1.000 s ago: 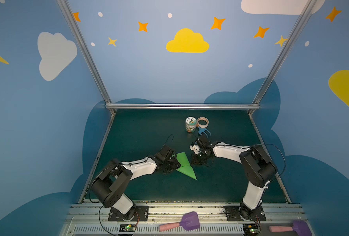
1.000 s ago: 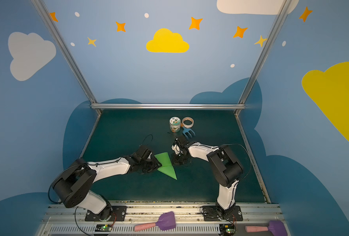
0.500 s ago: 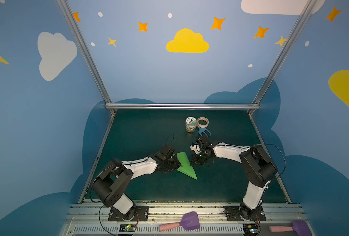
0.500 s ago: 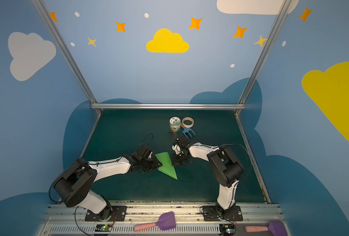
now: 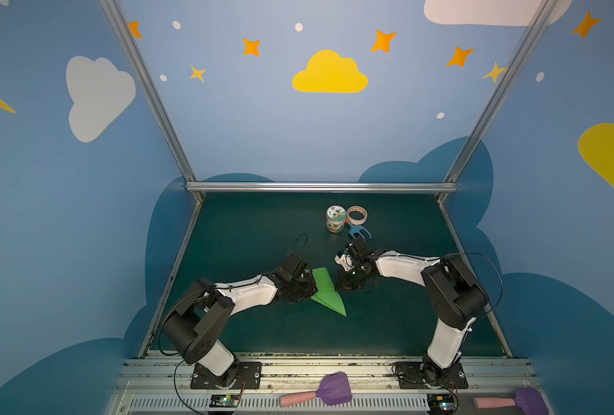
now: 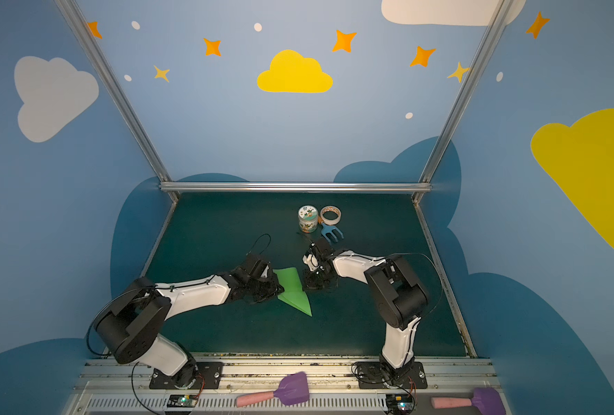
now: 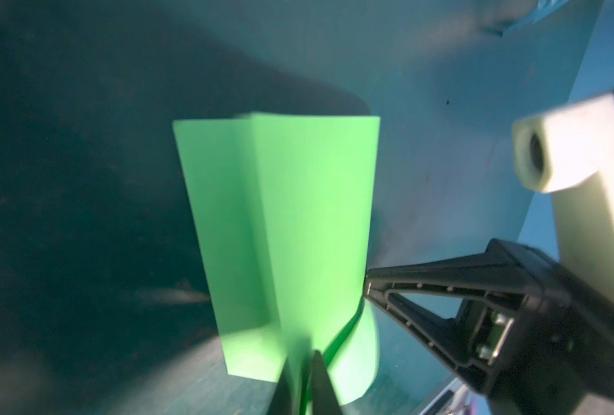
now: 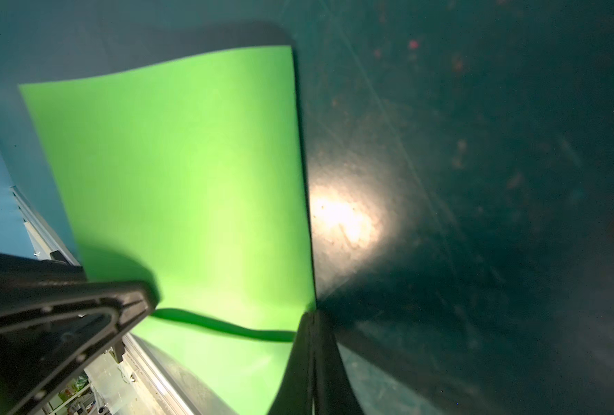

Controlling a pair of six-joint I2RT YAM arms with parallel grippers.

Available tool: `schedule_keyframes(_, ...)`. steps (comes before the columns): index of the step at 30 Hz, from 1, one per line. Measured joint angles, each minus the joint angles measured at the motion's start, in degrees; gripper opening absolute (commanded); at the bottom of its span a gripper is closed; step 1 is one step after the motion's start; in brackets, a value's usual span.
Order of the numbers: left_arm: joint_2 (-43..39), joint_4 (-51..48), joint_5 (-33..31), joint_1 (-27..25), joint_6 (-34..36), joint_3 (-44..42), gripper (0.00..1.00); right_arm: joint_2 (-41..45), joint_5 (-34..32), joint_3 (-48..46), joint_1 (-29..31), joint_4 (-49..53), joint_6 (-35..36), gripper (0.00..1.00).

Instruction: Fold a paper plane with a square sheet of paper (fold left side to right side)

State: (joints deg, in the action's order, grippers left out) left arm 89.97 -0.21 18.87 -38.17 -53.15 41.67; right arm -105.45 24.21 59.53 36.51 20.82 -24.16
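Left fingers [image 7: 321, 388] are clamping one edge of the paper plane [image 5: 325, 291], clenched tight on a lifted green layer. It's lying on the desk [image 5: 262, 222] between both sets of fingers, already pointed and layered. Right fingers [image 8: 329, 366] are pinching the opposite corner, also clenched. By my reckoning the last side-to-side fold and creasing are waiting.

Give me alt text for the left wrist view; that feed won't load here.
The left gripper's black fingers are shut on the near edge of a bright green folded sheet of paper lying on the dark green table mat, one layer curling up beside the grip. The right gripper's black fingers meet the paper's side edge.
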Motion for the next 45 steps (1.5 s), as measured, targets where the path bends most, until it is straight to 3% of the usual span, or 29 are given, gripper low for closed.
schedule_keyframes(2, 0.00, -0.09, 0.00, -0.15, 0.17, 0.00, 0.04, 0.15, -0.02, 0.00, 0.00, 0.07, 0.04, 0.00)
schedule_keyframes(7, -0.02, -1.51, -0.02, -0.31, 0.46, 0.66, 0.04, 3.37, -2.01, -0.02, 0.50, 2.73, 1.49, 0.35)
schedule_keyframes(12, -0.31, -4.02, -0.04, -0.52, 0.42, 1.44, 0.04, 11.87, -5.97, -1.20, 4.04, 5.07, 3.58, 0.47)
schedule_keyframes(20, -2.40, -8.24, 0.15, -0.55, 0.46, 1.73, 0.04, 18.45, -15.02, -6.23, 17.25, 5.22, 6.29, 0.53)
schedule_keyframes(33, -4.39, -10.27, 2.19, -0.44, 0.44, 1.73, 0.04, 11.19, -19.08, -4.74, 21.59, 1.11, 4.85, 0.53)
schedule_keyframes(45, -5.46, -10.36, 2.71, 0.07, 0.42, 1.57, 0.04, 6.58, -22.10, -3.28, 23.37, -0.57, 2.29, 0.45)
